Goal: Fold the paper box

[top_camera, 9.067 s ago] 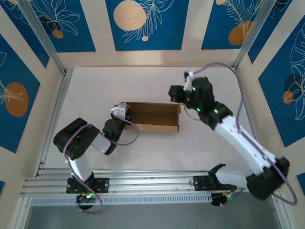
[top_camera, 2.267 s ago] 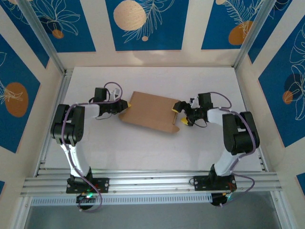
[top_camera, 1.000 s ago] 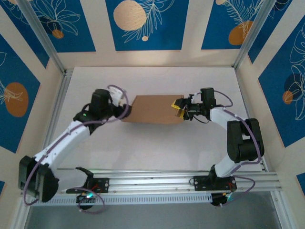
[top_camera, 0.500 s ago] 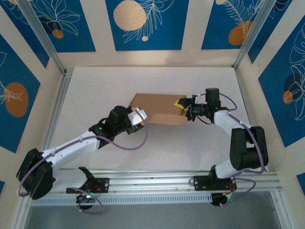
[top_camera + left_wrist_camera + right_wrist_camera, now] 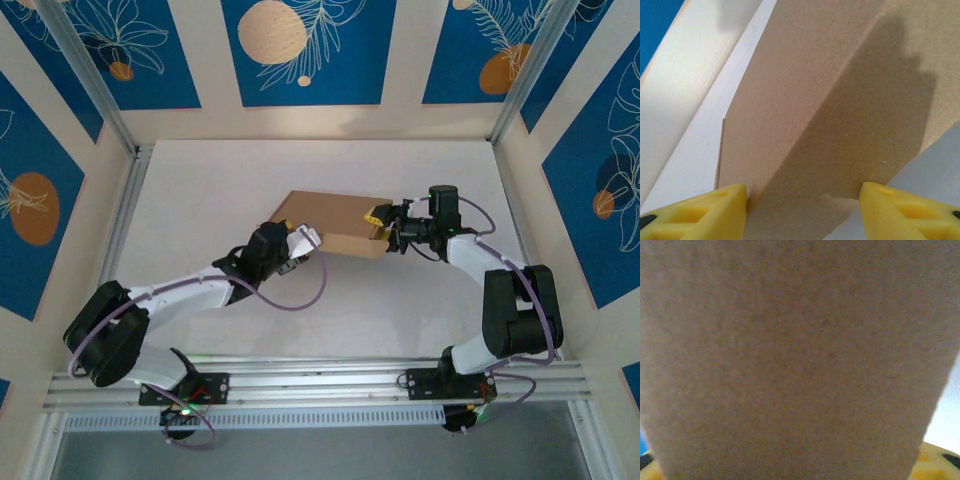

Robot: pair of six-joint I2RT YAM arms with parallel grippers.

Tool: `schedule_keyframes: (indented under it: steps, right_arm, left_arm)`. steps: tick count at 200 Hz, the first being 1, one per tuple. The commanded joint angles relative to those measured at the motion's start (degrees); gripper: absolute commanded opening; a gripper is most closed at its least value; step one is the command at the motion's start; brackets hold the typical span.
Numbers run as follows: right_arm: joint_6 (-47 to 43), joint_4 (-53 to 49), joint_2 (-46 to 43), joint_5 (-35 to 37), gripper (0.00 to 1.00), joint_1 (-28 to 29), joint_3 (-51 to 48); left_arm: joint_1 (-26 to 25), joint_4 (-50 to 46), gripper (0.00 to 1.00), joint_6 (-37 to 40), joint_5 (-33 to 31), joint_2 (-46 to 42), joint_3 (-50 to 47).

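- Our right claw is clamped on the right end of the paper box.
- Our left claw straddles its near edge; whether it grips, we cannot tell.

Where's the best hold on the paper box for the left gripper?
Its near left corner, from the near side: the paper box is shallow there, so the edge fits inside the left gripper, and the right gripper is at the right end.
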Motion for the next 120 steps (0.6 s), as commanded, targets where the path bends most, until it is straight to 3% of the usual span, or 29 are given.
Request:
schedule_keyframes:
  steps: [1,22,35,46,84,120]
  right_arm:
    - [0.64,-1.40,-2.80,-9.94,0.36,1.05,-0.74]
    - [0.43,-2.75,-3.55,-9.16,0.35,-0.08,-0.84]
    - [0.51,-3.05,-3.70,-9.05,0.34,-0.25,-0.55]
    - [0.06,-3.80,-3.67,-9.14,0.35,0.02,-0.04]
    - [2.15,-2.96,-4.19,-10.04,0.34,0.46,-0.38]
    - [4.60,-1.62,-5.57,-10.11,0.34,0.62,-0.75]
  left_arm:
    - [-0.99,2.84,0.62,3.00,-0.55,-1.87,1.69]
    - [-1.01,-0.36,0.65,4.73,5.20,-6.51,0.44]
    - [-1.04,-6.94,0.68,7.00,11.23,-8.49,1.46]
    - [-1.26,-11.73,0.70,8.15,12.36,-8.53,3.56]
    - [-2.51,-13.93,0.73,9.85,6.27,-5.30,8.64]
    - [-6.62,-2.62,0.81,15.44,-6.72,0.22,7.36]
